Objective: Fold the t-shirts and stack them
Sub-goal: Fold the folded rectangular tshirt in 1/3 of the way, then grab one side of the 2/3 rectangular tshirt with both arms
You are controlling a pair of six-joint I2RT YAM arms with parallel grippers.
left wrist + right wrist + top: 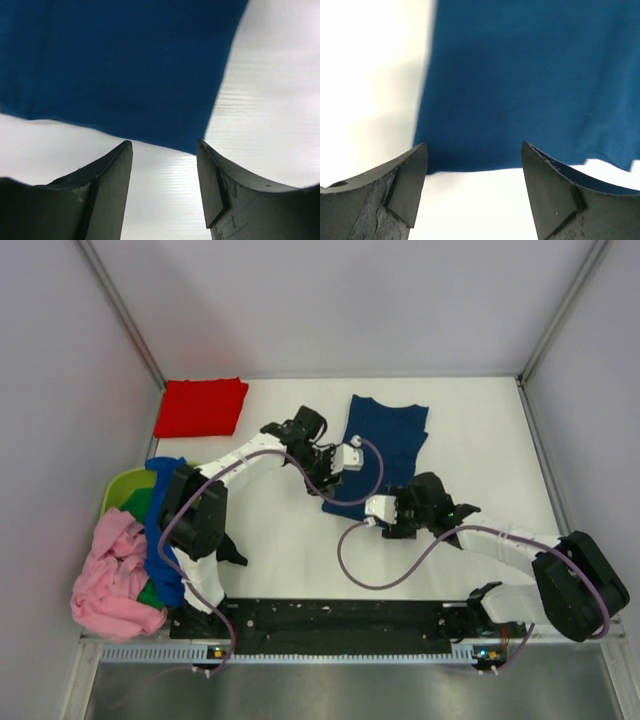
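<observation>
one white table (pixel 470 440) carries everything here. two arms reach over it from the near edge. the left arm (pixel 240 455) stretches toward the far middle, and the right arm (pixel 500 540) bends in from the right side toward the centre.

the navy t-shirt (pixel 385 435) lies flat on the table in the far middle, a narrow shape with its neck end away from the arms and its hem toward them. a pink t-shirt (pixel 110 580) sits crumpled at the near left corner, spilling over the table's edge. the red t-shirt (pixel 201 406) lies folded into a neat rectangle at the far left corner, well apart from the navy one. a royal blue t-shirt (pixel 160 550) drapes in a long strip beside the pink one, against the left arm's base. a bit of green t-shirt (pixel 140 502) shows between them. a lime basket (pixel 125 485) peeks out behind this heap.

the left fingers (pixel 110 185) are spread apart over bare table, and the navy t-shirt's edge lies just beyond their tips. the right fingers (pixel 405 180) are likewise spread wide, hanging with their tips just over the hem. neither pair is pinching the cloth.
</observation>
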